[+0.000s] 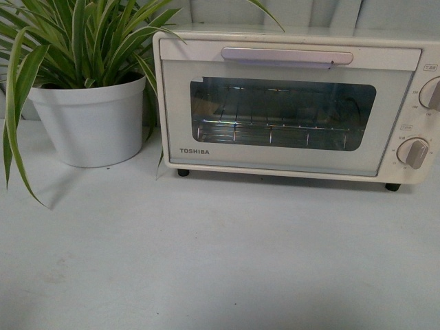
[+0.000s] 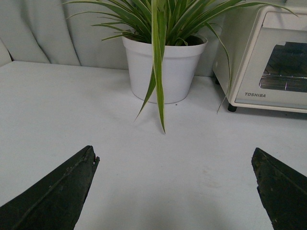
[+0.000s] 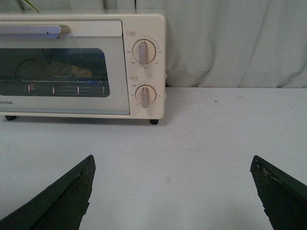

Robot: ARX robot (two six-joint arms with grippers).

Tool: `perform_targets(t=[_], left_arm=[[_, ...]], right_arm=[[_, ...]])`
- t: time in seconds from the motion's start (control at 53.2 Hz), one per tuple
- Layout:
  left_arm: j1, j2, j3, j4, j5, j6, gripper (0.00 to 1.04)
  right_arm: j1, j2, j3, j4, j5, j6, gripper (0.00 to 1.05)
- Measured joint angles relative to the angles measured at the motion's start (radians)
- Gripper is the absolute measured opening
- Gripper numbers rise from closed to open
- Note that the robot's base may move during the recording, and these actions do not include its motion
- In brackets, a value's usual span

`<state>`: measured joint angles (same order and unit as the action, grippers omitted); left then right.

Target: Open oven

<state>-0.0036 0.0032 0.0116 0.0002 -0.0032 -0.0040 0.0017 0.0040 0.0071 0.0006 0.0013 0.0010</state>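
Observation:
The cream-white Toshiba oven (image 1: 289, 158) stands at the back right of the table with its glass door shut. Its long bar handle (image 1: 287, 56) runs along the door's top, a wire rack (image 1: 275, 127) shows inside, and two round knobs (image 1: 416, 152) sit on its right. Neither arm shows in the front view. My left gripper (image 2: 175, 155) is open and empty above bare table, the plant pot well ahead of it. My right gripper (image 3: 172, 163) is open and empty, short of the oven (image 3: 144, 103), facing its knobs (image 3: 143, 51).
A white pot (image 1: 93, 120) with a long-leaved green plant (image 1: 89, 34) stands left of the oven, leaves drooping over the table. The pot also shows in the left wrist view (image 2: 165, 72). A pale curtain (image 3: 235, 43) hangs behind the table (image 1: 220, 254).

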Motion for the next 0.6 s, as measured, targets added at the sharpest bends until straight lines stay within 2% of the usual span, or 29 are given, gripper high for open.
perform_targets(t=[0.602], left_arm=[[0.000,0.000,0.000,0.000,0.000,0.000,0.98]], right_arm=[[0.000,0.000,0.000,0.000,0.000,0.000,0.95]])
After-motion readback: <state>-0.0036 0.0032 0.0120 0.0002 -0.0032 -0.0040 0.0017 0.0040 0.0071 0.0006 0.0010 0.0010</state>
